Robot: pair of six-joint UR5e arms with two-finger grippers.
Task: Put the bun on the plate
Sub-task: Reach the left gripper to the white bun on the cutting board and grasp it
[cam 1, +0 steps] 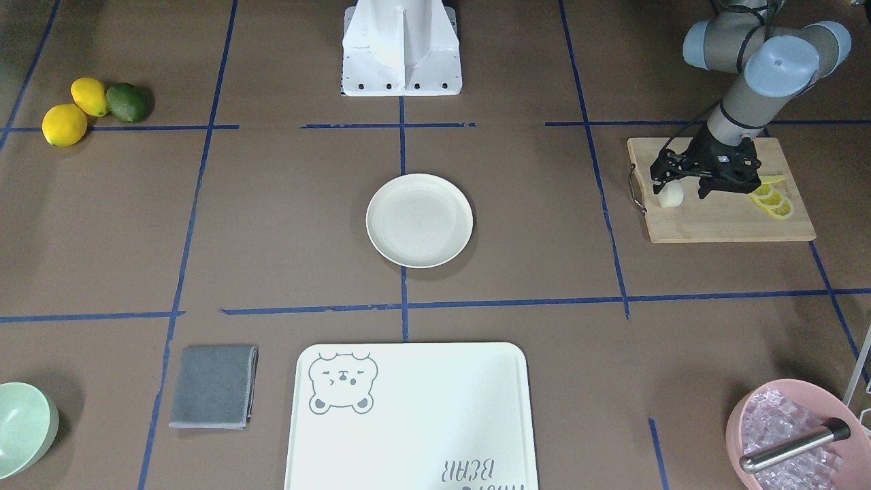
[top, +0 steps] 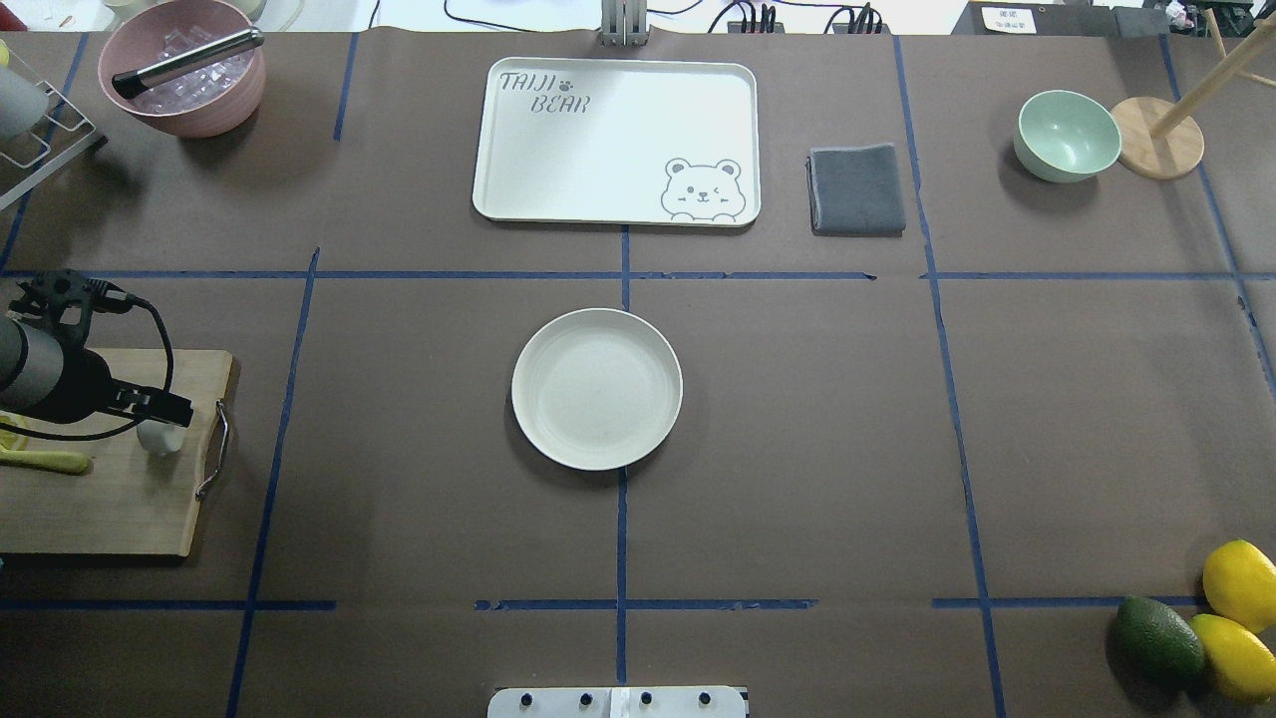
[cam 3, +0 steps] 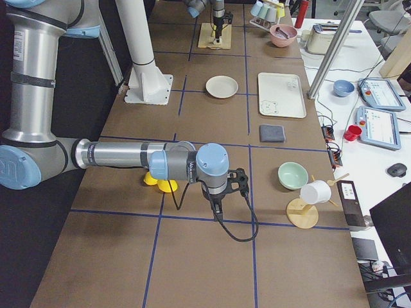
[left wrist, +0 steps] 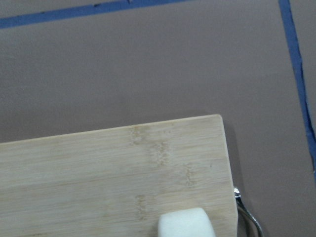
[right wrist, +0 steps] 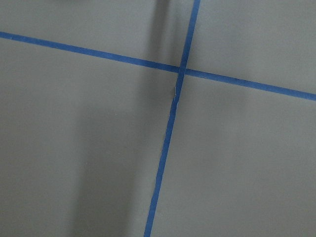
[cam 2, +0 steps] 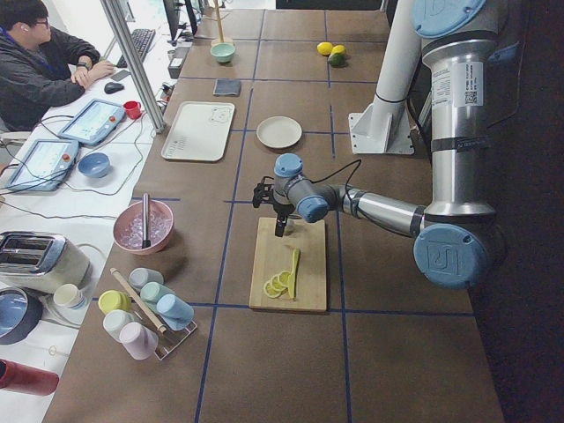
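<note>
Early stage: bun (cam 1: pixel 672 196) sits on wooden cutting board (cam 1: pixel 721 223) near its handle end, well apart from the bare plate (cam 1: pixel 419 220). Left gripper (cam 1: pixel 682 190) hangs right over bun; it's spread wide. Grab, carry and drop are all left to do. Right gripper (cam 3: pixel 217 205) shows in side view only, wide open.

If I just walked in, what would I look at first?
Probably the left gripper, down over the small white bun on the wooden board at one side of the table, next to yellow lemon slices. Then the round cream plate, bare, in the table's middle, and the big white bear tray beyond it, away from the robot.
</note>
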